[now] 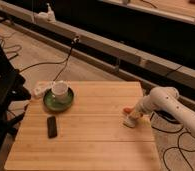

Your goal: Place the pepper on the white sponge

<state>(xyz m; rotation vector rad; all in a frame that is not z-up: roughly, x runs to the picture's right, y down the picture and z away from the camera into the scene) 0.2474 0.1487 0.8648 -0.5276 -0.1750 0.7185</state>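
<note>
Gripper point(132, 116) low, arm point(167, 103) bent.

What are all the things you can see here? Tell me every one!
Wooden table: one, light brown, middle of the view.
Plate: one, green, left part of the table.
Cup: one, white, on the green plate.
Small flat object: one, black, on the table in front of the plate.
White sponge: one, white, near the table's right edge.
Pepper: one, orange-red, right beside the sponge at the gripper.
Cables: several, black, on the floor around the table.
Robot arm: one, white, reaching in from the right.
Gripper: one, at the pepper and sponge.
</note>
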